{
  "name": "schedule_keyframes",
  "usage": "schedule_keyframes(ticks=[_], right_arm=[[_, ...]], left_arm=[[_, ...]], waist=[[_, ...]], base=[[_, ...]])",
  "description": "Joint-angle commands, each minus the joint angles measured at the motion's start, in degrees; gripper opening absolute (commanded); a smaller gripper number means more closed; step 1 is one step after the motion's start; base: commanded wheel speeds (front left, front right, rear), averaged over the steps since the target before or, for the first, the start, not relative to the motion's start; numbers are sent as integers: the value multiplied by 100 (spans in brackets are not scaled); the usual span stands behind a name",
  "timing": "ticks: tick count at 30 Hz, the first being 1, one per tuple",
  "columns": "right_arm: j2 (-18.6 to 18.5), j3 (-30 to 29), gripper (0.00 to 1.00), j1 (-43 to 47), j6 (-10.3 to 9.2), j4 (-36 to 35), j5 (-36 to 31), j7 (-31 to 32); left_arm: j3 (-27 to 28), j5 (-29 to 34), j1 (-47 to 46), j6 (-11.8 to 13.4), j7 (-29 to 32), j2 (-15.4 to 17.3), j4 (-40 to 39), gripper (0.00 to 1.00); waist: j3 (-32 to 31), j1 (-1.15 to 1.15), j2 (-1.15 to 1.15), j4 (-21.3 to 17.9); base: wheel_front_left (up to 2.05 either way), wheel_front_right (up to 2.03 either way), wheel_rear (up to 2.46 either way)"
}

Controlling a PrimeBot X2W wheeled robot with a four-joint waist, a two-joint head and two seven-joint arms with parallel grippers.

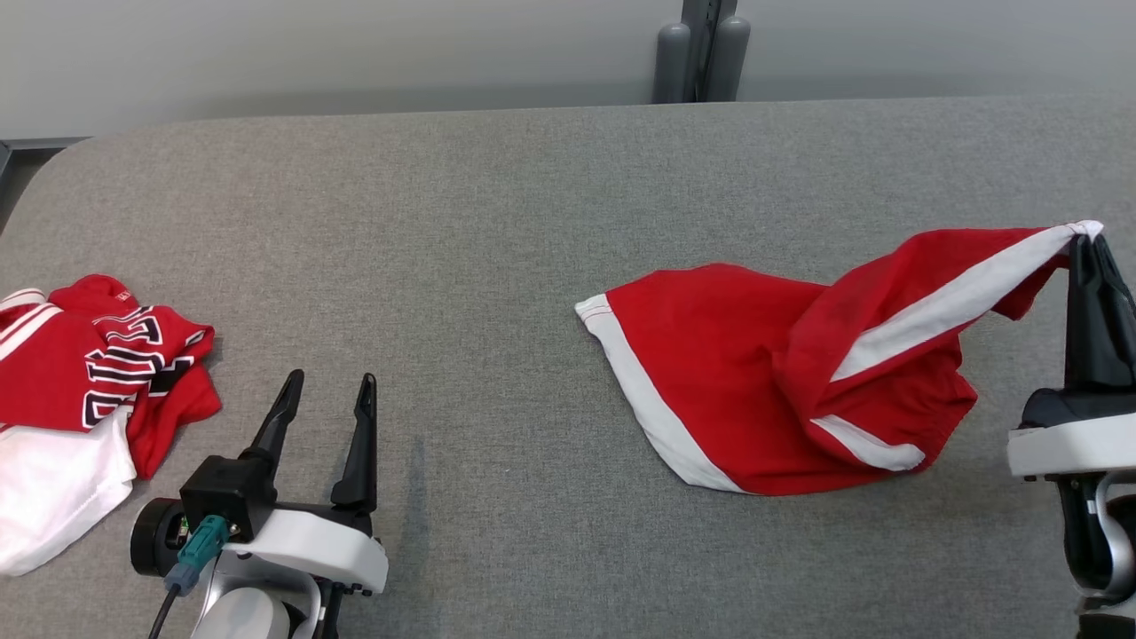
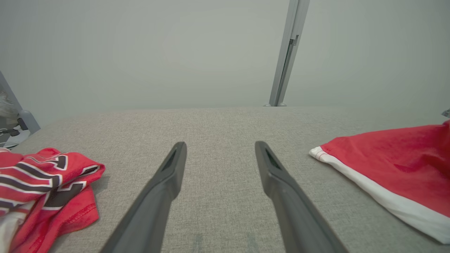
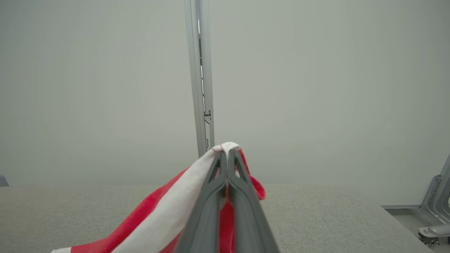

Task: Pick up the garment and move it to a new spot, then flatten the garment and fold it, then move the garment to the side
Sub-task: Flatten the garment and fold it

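While the right gripper (image 1: 1090,244) stands at the right edge of the head view with its two dark fingers pressed together, it pinches a white-trimmed corner of the red garment (image 1: 754,382) and holds that corner up off the grey surface (image 1: 497,195). From the pinched corner the cloth slopes down to the left, with a white band running along the raised fold. The rest of the garment lies on the surface right of the middle, and its left corner lies flat with a white hem along the near edge. The right wrist view shows the white edge poking out just past the fingertips, with red cloth hanging on both sides of the fingers.

At the lower left, the left gripper (image 1: 328,390) has its fingers spread wide and pointing away from the robot, gripping nothing. It is well apart from the garment.

Two lots of clothing are on the surface. One is the red garment on the right. The other is a crumpled pile (image 1: 89,382) at the left edge, red with black-and-white lettering and a white piece on its near side. Whether that pile is one item or several cannot be told. It lies just left of the left gripper without touching it. A grey post (image 1: 701,49) rises behind the far edge.
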Motion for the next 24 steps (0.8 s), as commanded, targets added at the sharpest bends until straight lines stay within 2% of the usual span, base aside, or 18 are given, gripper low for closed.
schedule_keyframes(ticks=[1, 6, 15, 24], right_arm=[[-51, -33, 0, -36, 1, -47, -31, 22], [-188, -409, 0, -61, 1, 246, 77, 213], [-482, -1206, 0, -163, 1, 1881, 266, -37], [-497, -1167, 0, -443, 1, 3373, 349, -375]], left_arm=[[10, -30, -90, 12, -26, 9, 9, 100], [-30, -27, -147, -22, -28, -15, 7, 100], [-97, 24, -264, -93, -38, -27, 3, 100], [-71, 51, -362, -121, -44, -25, 45, 100]], waist=[[-5, 0, 0, -2], [19, 0, 0, 35], [293, 0, 0, 180], [399, 0, 0, 186]], base=[[0, 0, 0], [0, 0, 0], [0, 0, 0], [0, 0, 0]])
